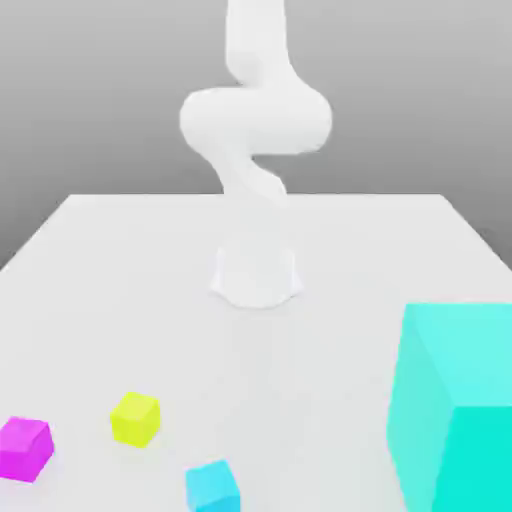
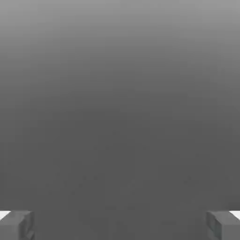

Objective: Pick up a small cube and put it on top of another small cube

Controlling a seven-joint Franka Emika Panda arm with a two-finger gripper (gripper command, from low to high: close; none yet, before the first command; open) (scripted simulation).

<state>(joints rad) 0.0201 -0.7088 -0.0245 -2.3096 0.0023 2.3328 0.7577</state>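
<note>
As a whole, barely at the start, judging by the lack of any stack or grasp. Left to do: reach, grip, lift, carry, set down, let go. On the broad white table (image 1: 300, 370), no cube on top of another. Above it, the pale arm (image 1: 255, 120), upright and well apart from the cubes. Toward the exterior view's right, the huge turquoise block (image 1: 422, 400) (too bulky to count as small). Next in size, the gripper (image 2: 120, 226), spread wide with nothing between its fingertips. Smallest, all resting on the table: the sky-blue cube (image 1: 213, 487), near the exterior view's lower edge, then the yellow cube (image 1: 135, 419) and the magenta cube (image 1: 24, 449), farther toward its left, all apart.

From the exterior view, layout of table, block and cubes; from the hand view, spread fingertips against a plain grey backdrop (image 2: 120, 117), probably aimed away from the cubes.
</note>
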